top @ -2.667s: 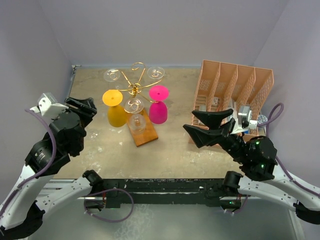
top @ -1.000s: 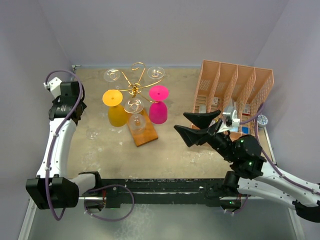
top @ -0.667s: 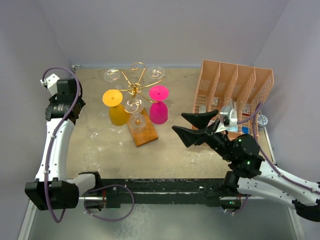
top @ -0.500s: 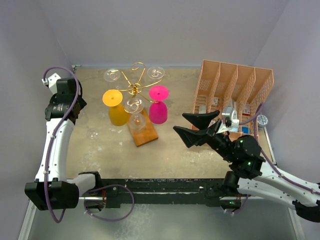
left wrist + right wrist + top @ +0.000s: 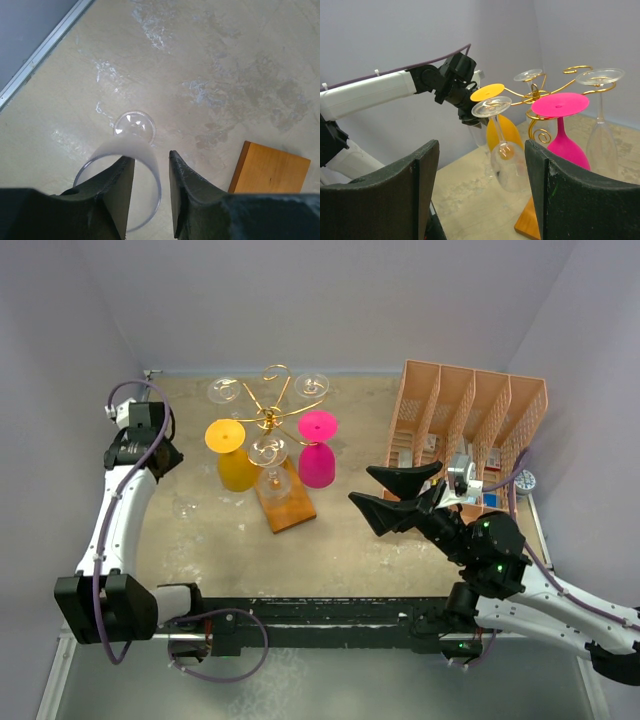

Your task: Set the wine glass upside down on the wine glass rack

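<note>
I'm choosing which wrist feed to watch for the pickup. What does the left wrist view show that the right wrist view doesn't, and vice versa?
Left wrist only: a close top-down look at the clear wine glass on the table, its bowl partly between the fingers of the closing left gripper. Right wrist only: the gold rack with a pink glass, a yellow glass and clear ones hanging upside down, framed by the open right gripper. Both: the rack's wooden base and the table.
</note>
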